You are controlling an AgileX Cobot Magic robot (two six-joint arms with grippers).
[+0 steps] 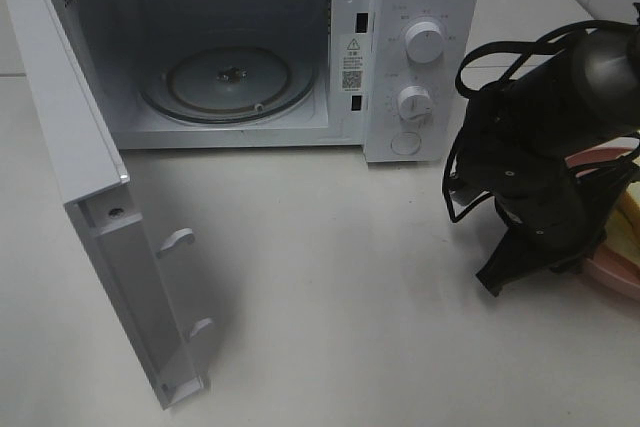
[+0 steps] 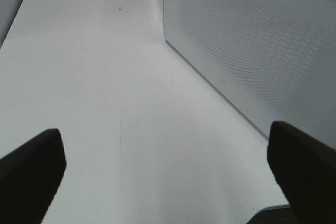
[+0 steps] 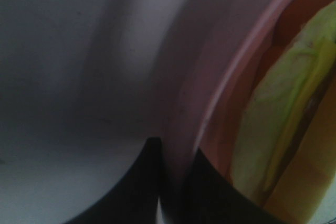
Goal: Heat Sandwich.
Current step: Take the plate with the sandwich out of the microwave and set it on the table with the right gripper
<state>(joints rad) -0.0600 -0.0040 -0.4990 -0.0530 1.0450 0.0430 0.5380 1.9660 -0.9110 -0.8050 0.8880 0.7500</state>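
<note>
I see the microwave (image 1: 300, 47) with its door (image 1: 90, 197) swung wide open and the glass turntable (image 1: 228, 82) bare inside. My right gripper (image 3: 176, 182) is down at the right edge of the table (image 1: 330, 277), jaws nearly closed and pinching the rim of the pink plate (image 3: 226, 77). The sandwich (image 3: 283, 119) sits on that plate, lettuce and yellow filling showing, well to the right of the microwave; in the high view the right arm (image 1: 545, 157) hides most of it. My left gripper (image 2: 168, 177) is spread wide, holding nothing, hovering over bare table just beside the perforated face of the door
</note>
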